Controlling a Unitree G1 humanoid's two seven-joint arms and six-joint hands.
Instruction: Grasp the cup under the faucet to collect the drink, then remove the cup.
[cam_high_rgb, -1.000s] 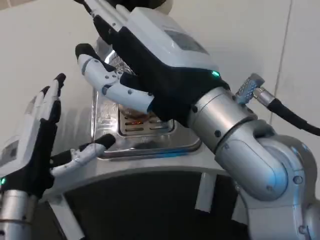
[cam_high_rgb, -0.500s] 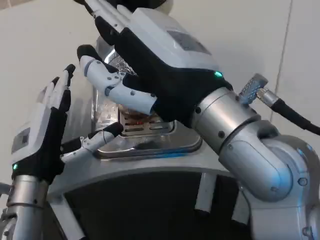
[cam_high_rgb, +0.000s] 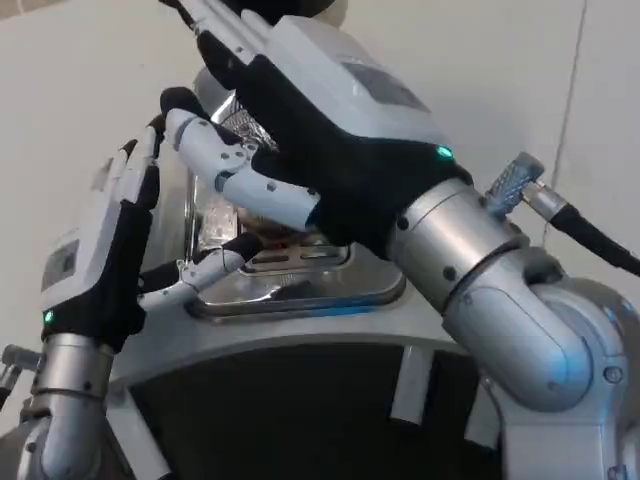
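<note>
Two robot hands up: left robot hand spread, empty at 9 o'clock; right robot hand grip hidden. Cup partly seen; ease left toward drip tray.

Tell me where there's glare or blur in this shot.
Head view: the shiny metal drip tray mirrors bright streaks and a blue tint along its front rim; small green lights glow on the right hand and the left hand; the right hand, close to the camera, looks slightly soft at its fingertips.
</note>
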